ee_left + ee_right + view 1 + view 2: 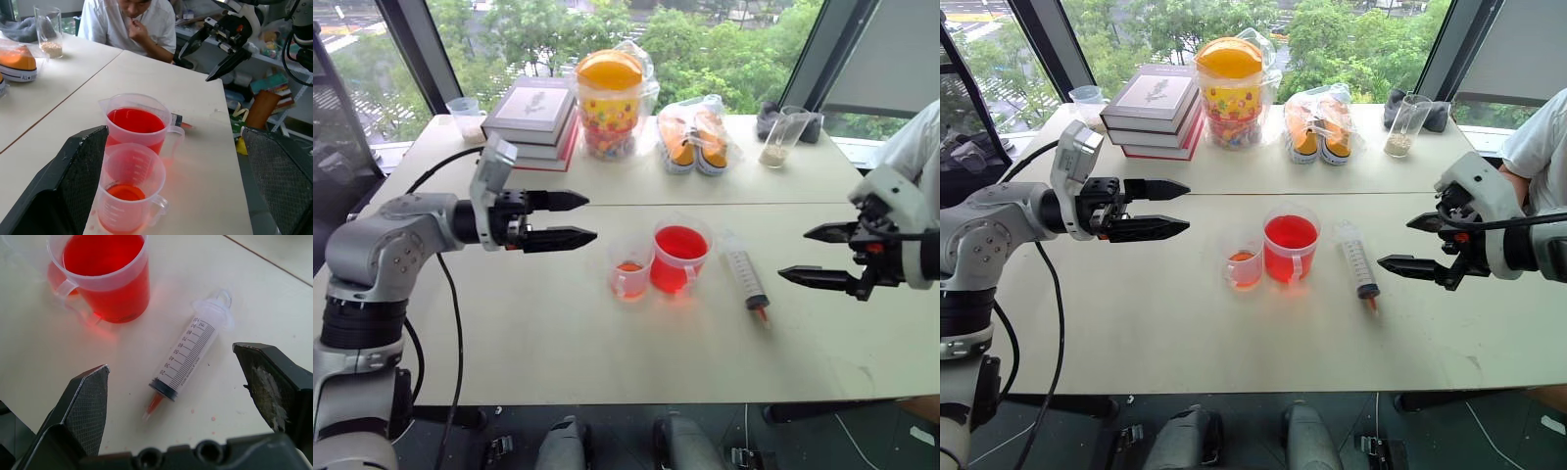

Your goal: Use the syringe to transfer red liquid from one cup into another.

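Note:
The syringe [745, 277] lies flat on the table, its orange-red tip toward the front edge, just right of the cups; the right wrist view shows the syringe [188, 354] between my open fingers' line of sight. The wide handled cup [678, 257] is nearly full of red liquid [135, 120]. Beside it on the left stands the smaller handled cup [629, 268] with a little orange-red liquid low down. My left gripper [576, 218] hovers open to the left of the cups, pointing at them. My right gripper [815, 255] hovers open to the right of the syringe, empty.
At the back of the table are a stack of books [533, 122], a colourful jar with an orange lid [609, 103], bagged shoes [695, 137] and a tall clear cup with beige grains [781, 137]. A person in a white shirt [127, 22] sits at the right end.

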{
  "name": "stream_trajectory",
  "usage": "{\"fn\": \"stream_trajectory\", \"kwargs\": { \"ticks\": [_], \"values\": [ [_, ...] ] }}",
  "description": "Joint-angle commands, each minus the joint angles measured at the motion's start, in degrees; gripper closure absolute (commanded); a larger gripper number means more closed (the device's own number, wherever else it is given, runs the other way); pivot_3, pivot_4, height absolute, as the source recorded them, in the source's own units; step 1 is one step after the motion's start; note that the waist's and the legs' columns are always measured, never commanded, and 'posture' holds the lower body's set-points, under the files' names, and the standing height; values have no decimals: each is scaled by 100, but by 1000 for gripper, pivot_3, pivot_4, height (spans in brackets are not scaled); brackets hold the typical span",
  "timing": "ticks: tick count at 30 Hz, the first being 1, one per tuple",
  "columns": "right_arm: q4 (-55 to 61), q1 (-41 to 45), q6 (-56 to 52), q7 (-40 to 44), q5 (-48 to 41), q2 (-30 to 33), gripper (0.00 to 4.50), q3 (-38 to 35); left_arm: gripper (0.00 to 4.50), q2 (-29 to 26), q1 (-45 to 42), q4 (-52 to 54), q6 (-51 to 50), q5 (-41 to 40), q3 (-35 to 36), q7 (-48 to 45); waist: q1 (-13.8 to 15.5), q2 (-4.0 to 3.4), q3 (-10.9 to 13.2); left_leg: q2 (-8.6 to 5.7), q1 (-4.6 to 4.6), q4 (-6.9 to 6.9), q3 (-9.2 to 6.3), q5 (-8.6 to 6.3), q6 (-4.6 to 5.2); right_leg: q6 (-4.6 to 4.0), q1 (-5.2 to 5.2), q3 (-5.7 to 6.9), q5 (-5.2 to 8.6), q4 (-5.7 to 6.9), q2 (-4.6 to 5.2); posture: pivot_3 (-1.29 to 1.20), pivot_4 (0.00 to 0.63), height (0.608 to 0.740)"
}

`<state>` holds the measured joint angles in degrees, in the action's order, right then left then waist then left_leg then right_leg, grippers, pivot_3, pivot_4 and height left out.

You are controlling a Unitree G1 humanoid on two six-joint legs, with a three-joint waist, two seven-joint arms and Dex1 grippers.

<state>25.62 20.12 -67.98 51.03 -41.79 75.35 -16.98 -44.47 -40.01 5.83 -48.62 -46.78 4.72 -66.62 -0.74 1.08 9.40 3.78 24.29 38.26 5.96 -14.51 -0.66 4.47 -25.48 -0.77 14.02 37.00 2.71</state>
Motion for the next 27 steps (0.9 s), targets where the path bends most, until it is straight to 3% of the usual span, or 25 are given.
{"fn": "stream_trajectory", "kwargs": {
  "ticks": [1,14,16,21,27],
  "values": [
    [-56,343,-120,-92,-36,64,60,142,0,-103,-37,144,45,48,-22,-120,-2,0,0,0,0,0,0,0,0,0,0,0,0,0,0,0,150,740],
    [-689,1269,-682,-448,23,-185,60,918,0,-80,-141,82,98,148,-70,-165,-9,0,0,0,-1,0,1,0,0,-1,-1,-2,0,0,0,0,150,740],
    [-791,1502,-885,-457,59,-228,60,1212,0,-73,-156,61,120,173,-89,-182,-5,0,0,0,-1,0,0,0,0,-1,-2,-2,0,1,-1,0,150,740],
    [-2429,3192,-1924,-916,613,-1230,60,2483,0,54,-123,46,270,273,-178,-211,-66,0,0,-5,-13,3,2,0,0,-6,-2,-25,-4,3,-8,0,150,740],
    [-4145,4203,-1627,-750,1474,-1929,60,3852,0,194,37,224,323,265,-184,-113,-6,0,0,-12,4,-1,5,0,1,-6,-15,-25,-4,5,-11,0,150,740]
  ]
}}
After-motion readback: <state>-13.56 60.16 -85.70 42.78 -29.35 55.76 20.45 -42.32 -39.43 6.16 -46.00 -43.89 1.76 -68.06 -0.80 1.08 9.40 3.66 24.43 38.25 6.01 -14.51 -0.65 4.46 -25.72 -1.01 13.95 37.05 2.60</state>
